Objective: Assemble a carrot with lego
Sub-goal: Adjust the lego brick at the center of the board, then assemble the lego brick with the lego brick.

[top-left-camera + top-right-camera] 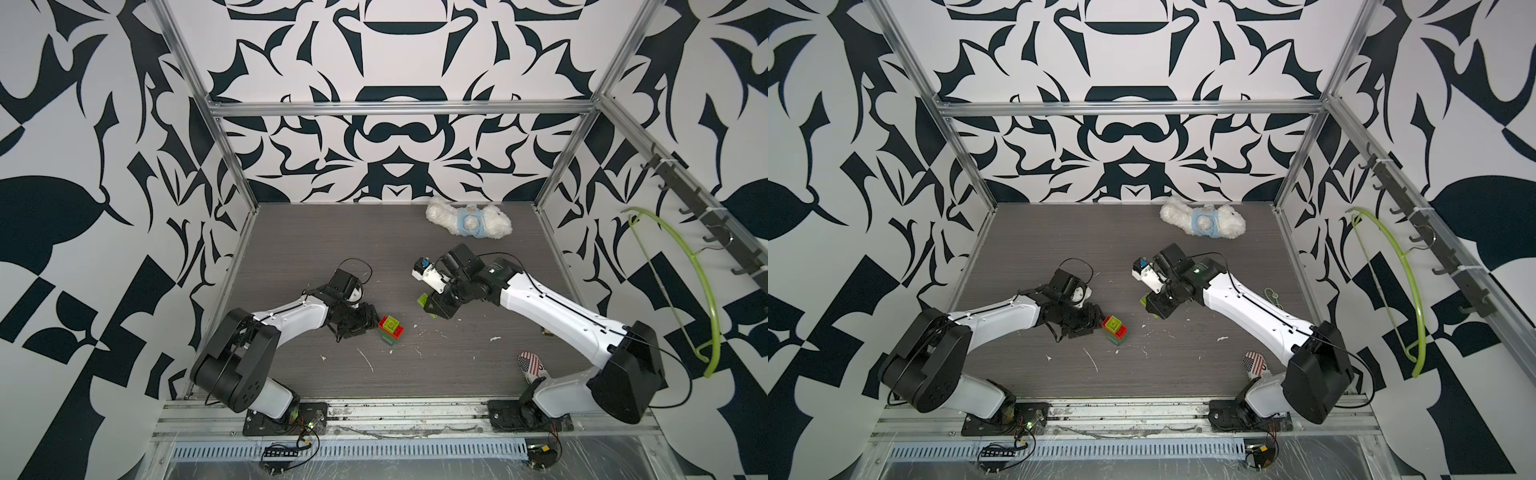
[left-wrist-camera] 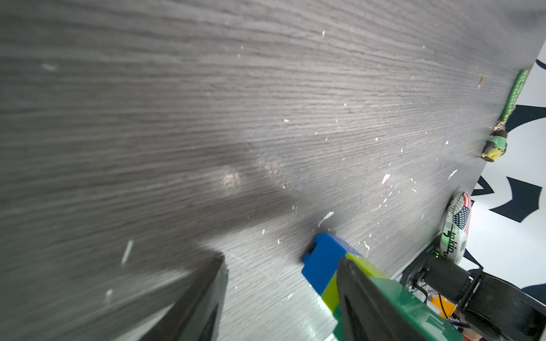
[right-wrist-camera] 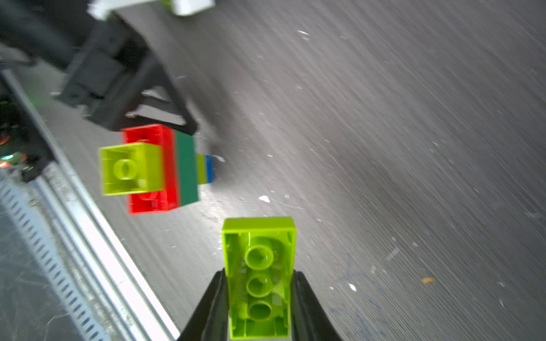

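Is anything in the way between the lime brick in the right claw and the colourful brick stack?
Nothing visible. Only crumb-speckled grey table lies between the lime oblong plastic brick in the right gripper and the red, green and blue brick stack. The left gripper sits beside the stack, not over its top.

White plush toy in blue garment lay at table's 1 o'clock, flag-printed item at 5, white flecks near 6, lime hanger hung from wall rack at 3.

Carrot layers blue, lime, green, red; brick lime.
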